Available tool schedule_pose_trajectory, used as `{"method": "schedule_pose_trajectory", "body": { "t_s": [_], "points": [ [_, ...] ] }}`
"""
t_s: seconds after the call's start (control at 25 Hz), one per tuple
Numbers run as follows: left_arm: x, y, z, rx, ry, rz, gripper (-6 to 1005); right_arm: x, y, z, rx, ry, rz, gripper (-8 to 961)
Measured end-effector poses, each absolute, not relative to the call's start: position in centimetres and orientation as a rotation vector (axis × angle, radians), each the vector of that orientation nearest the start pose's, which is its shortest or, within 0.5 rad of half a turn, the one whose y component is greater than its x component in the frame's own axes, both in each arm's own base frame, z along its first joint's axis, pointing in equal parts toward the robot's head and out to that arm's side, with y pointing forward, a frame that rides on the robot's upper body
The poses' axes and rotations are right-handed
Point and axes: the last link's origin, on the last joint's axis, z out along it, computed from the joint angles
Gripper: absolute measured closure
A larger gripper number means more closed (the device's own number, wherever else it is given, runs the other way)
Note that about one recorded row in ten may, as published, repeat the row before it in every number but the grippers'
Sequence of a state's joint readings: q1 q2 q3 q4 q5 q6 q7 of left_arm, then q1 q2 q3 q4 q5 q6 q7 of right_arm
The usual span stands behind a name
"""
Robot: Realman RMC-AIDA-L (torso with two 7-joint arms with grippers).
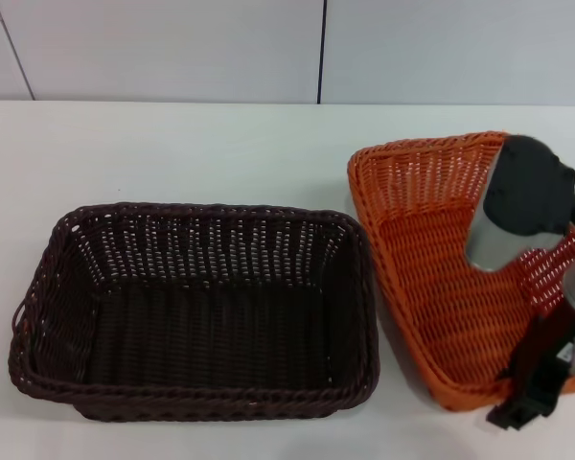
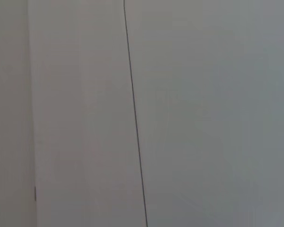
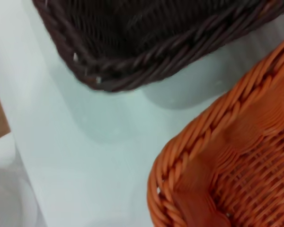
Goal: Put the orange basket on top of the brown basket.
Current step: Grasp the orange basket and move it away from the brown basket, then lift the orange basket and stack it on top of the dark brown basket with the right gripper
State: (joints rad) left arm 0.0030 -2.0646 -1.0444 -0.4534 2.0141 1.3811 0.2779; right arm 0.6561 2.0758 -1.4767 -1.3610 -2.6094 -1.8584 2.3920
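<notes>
The brown basket [image 1: 196, 307] sits empty on the white table, left of centre. The orange basket [image 1: 431, 259] is to its right, turned at an angle, with a narrow gap between the two. My right arm reaches over the orange basket, and my right gripper [image 1: 529, 395] is at its near right rim, closing on the rim. The right wrist view shows a corner of the orange basket [image 3: 227, 165] close up and a corner of the brown basket [image 3: 146, 47] beyond a strip of table. My left gripper is out of view; its wrist camera sees only a wall.
The white table [image 1: 172, 144] runs back to a pale panelled wall [image 1: 268, 48]. The left wrist view shows the wall and a thin dark seam [image 2: 132, 113]. A brown edge and a pale surface [image 3: 0, 156] lie beyond the table edge in the right wrist view.
</notes>
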Motion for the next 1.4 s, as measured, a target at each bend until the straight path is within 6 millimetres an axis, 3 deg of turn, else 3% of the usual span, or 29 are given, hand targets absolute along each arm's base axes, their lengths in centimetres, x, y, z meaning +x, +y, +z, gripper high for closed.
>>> {"method": "schedule_pose_trajectory", "body": {
  "t_s": [0.28, 0.6, 1.08, 1.4],
  "points": [
    [-40.7, 19.8, 5.8, -0.955, -0.499, -0.359, 331, 14.9, 32.2, 0.5, -2.783, 0.659, -0.745, 497],
    [-41.0, 19.6, 5.8, -0.964, -0.496, -0.34, 331, 13.5, 32.7, 0.6, -2.748, 0.649, -0.655, 725],
    [-40.8, 19.6, 5.9, -0.967, -0.487, -0.349, 332, 9.3, 33.2, 2.6, -2.662, 0.519, -0.462, 812],
    [-40.8, 19.6, 5.9, -0.965, -0.491, -0.358, 332, 6.0, 33.4, 3.1, -2.674, 0.291, -0.444, 827]
  ]
}}
